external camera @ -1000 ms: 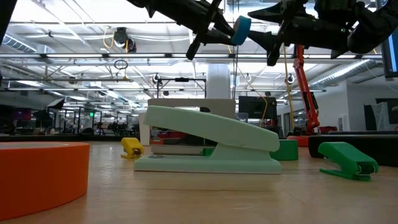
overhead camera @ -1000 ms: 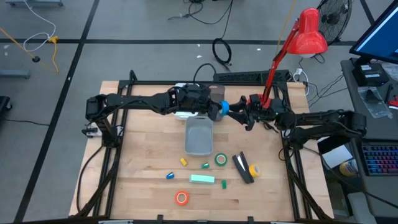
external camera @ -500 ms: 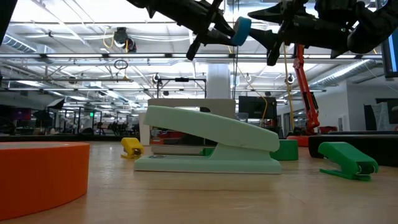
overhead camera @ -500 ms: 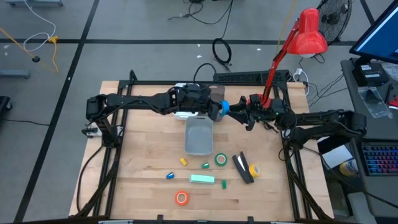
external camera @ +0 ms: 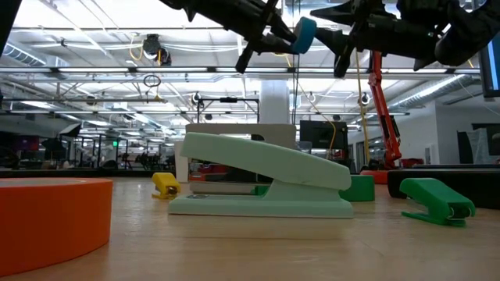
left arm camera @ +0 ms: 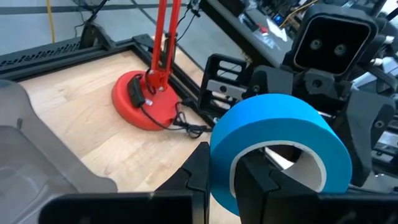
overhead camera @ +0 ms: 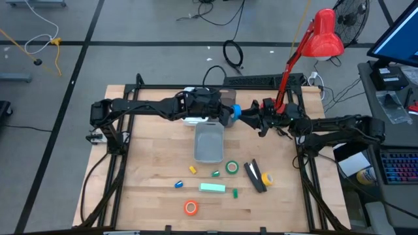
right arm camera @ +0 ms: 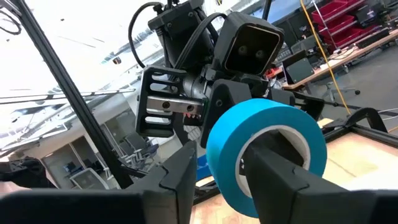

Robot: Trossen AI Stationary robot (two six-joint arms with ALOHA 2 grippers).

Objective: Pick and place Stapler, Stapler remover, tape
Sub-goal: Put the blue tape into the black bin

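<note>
Two end effectors, left [overhead camera: 230, 115], right [overhead camera: 249, 118], one blue tape roll [overhead camera: 236, 111] between

Right gripper [overhead camera: 253, 119] shifted slightly closer to the blue tape roll [overhead camera: 236, 111], left gripper [overhead camera: 230, 115] holding it aloft.

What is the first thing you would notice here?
The blue tape roll, held up in the air between the two robot arms near the table's far edge, above the grey bin. The left gripper has one finger inside the ring and one outside, and the right gripper is at the same roll from the other side. Low down, the mint stapler and an orange tape roll loom large.
</note>
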